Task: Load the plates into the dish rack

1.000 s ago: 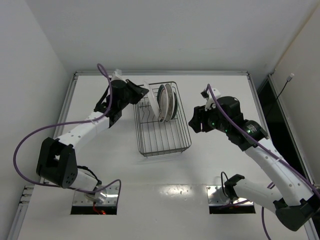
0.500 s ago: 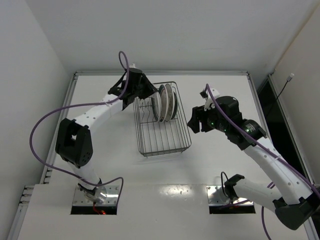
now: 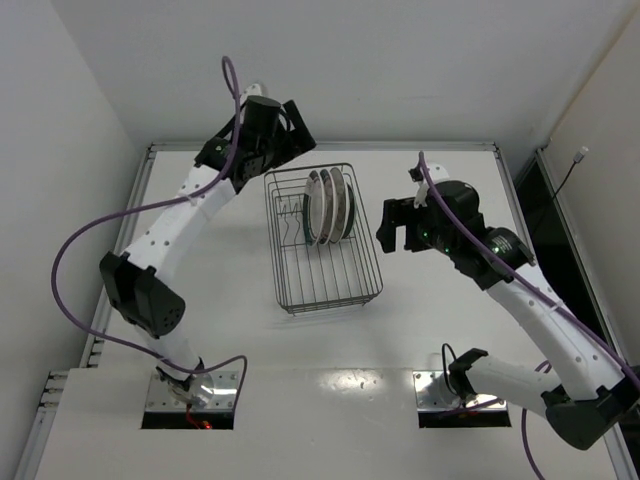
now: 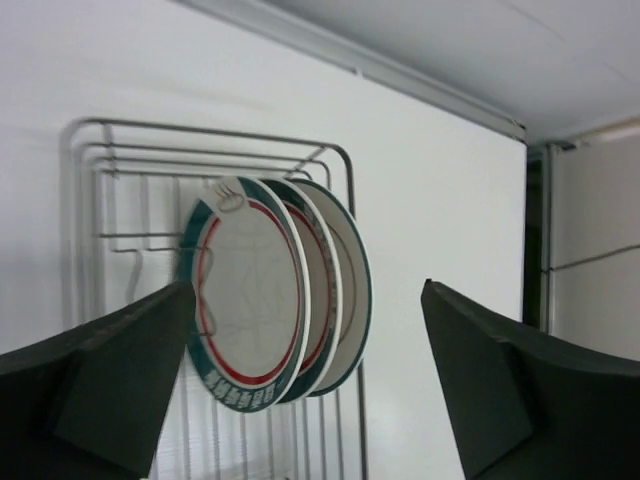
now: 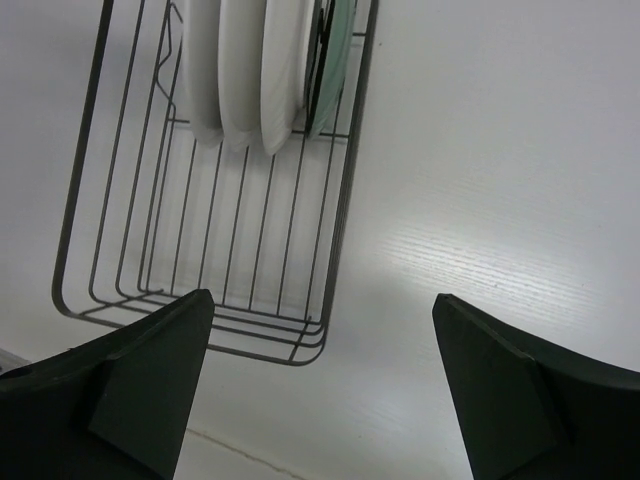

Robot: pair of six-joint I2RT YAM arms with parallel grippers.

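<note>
Dark wire forms the dish rack (image 3: 323,262), which sits in the middle of the white table (image 3: 450,330) with its long side running near to far. The plates (image 3: 328,205) stand on edge in its far half, packed close and leaning a little together. In the left wrist view the front one shows a teal rim with a red ring inside it. At least three can be counted there, but the exact number behind cannot be told. The right wrist view shows pale plates and a green one at the right end. The near half of the rack shows only wire.

The left gripper (image 3: 288,128) hangs above the rack's far left corner, out over the far table edge, jaws spread wide and holding nothing. The right gripper (image 3: 395,228) hovers just right of the rack, level with the plates and apart from the wire, its jaws also wide and empty.

A raised metal rail (image 3: 320,146) marks the far edge of the table, and white walls (image 3: 60,120) close in on the left and right. Open tabletop lies on both sides of the rack and between it and the arm bases. A purple cable (image 3: 62,270) loops out to the left of the left arm, towards the wall.
</note>
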